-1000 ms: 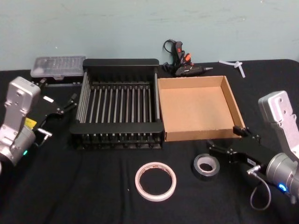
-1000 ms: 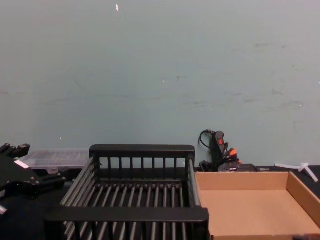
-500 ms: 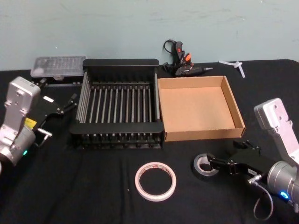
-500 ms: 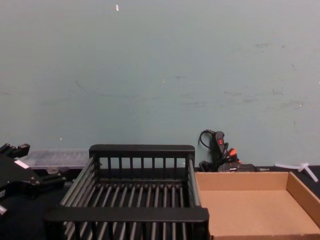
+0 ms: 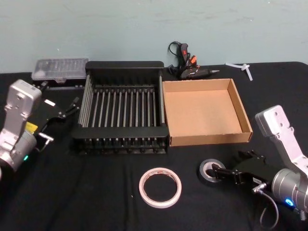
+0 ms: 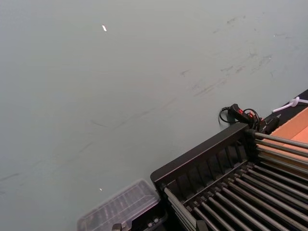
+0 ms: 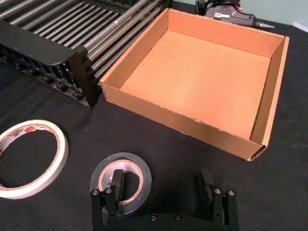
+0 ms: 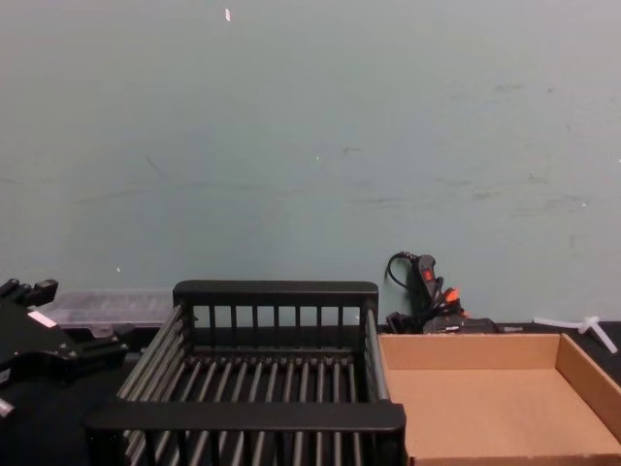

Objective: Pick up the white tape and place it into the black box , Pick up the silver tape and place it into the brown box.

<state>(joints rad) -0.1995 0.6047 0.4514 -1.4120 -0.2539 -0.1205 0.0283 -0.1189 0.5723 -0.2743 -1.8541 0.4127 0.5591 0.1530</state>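
Observation:
The silver tape (image 5: pixel 211 171) lies flat on the black cloth in front of the brown box (image 5: pixel 207 139). My right gripper (image 5: pixel 227 164) is low over it and open. In the right wrist view one finger (image 7: pixel 117 181) sits inside the core of the silver tape (image 7: pixel 121 168), while the other finger (image 7: pixel 207 182) stands on the cloth well outside the roll. The white tape (image 5: pixel 160 186) lies flat to its left, in front of the black box (image 5: pixel 122 65). My left gripper (image 5: pixel 72 107) is parked, open, beside the black box's left wall.
A glue gun (image 5: pixel 187 67) with its cable lies behind the boxes. A clear plastic case (image 5: pixel 60 69) sits at the back left. A white plastic piece (image 5: pixel 243 67) lies at the back right. Both boxes stand side by side, touching.
My right gripper has dropped and moved left from the brown box's front right corner onto the silver tape, so one finger now sits in its core. The left arm has not moved.

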